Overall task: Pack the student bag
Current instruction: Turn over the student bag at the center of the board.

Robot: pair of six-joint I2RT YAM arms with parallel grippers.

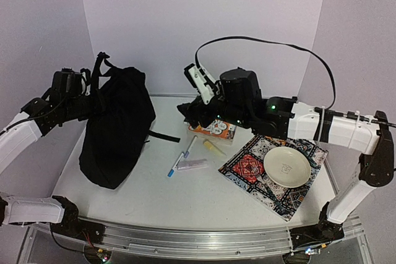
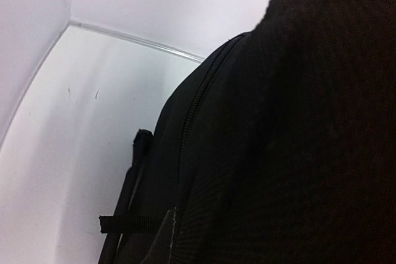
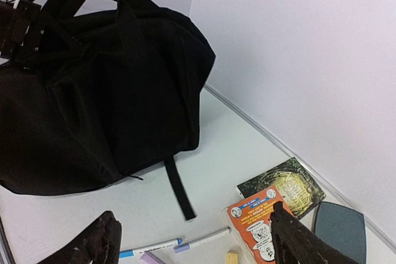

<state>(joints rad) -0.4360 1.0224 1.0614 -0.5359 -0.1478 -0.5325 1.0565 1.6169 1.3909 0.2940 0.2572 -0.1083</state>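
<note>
- The student bag lies on the left of the table. Its long way runs near to far, with the strap end at the back.
- The left gripper is by the straps. I cannot tell its grip.
- The right gripper has its fingers spread wide.
- Only the right wrist view shows a green book.

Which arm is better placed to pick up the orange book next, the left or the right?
The right, probably. The right gripper hangs open close above the orange book. The left gripper is far off, at the top of the backpack.
</note>
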